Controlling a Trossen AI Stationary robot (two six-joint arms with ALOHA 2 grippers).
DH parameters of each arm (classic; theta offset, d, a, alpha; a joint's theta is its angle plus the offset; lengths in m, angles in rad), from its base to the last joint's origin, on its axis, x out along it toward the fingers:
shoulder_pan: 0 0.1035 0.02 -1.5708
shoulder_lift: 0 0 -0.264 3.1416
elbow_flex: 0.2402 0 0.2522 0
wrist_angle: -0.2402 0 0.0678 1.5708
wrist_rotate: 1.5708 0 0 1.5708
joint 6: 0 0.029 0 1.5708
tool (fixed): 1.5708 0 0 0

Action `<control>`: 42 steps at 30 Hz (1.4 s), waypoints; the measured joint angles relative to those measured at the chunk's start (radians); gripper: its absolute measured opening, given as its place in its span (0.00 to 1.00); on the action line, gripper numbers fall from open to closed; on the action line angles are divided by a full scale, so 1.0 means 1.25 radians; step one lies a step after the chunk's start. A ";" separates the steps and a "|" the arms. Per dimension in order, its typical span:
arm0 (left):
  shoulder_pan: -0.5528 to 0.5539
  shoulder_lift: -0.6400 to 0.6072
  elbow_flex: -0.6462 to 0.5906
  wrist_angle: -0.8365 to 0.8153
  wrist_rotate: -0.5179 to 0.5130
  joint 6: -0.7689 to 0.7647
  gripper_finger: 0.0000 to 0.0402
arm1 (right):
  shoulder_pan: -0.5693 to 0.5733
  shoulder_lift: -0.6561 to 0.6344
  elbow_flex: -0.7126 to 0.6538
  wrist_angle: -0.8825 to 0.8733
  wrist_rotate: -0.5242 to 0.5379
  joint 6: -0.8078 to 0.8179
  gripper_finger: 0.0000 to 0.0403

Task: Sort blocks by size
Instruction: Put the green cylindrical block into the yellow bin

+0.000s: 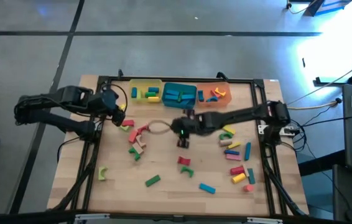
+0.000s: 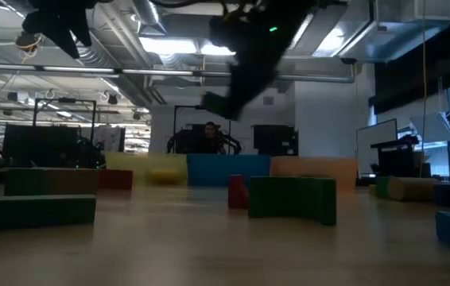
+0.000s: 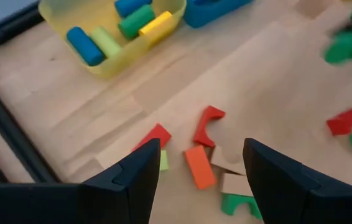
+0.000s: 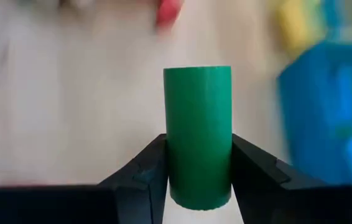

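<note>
Right tool (image 4: 199, 171) clamps green cylinder (image 4: 198, 134), long axis pointing out between the fingers.

Bright glare washes the floor in the overhead view. At table height, ceiling lights glow and near blocks blur. Behind the right gripper (image 4: 199, 177), everything smears.

The high view looks down at a slant on the whole bench (image 1: 163, 186) from well above, with the three trays at its far edge. The low view sits at bench-top level, very near the blocks, facing across to the same yellow tray (image 2: 147, 169) and the room behind. The left wrist view looks down past its own tool (image 3: 202, 180) at the yellow tray, close by. The right wrist view is nearest, filled by a green cylinder (image 4: 198, 137) between its tool's fingers.
</note>
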 joint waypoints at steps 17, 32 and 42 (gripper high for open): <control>-0.111 0.049 -0.130 0.168 -0.005 -0.055 0.52 | -0.300 0.116 -0.001 0.639 -0.266 -0.143 0.35; -0.118 0.088 -0.192 0.333 -0.010 -0.036 0.52 | -0.376 0.281 -0.002 0.950 -0.279 -0.104 0.35; -0.118 0.089 -0.208 0.344 -0.009 -0.046 0.52 | -0.374 0.280 0.066 0.852 -0.344 0.001 0.35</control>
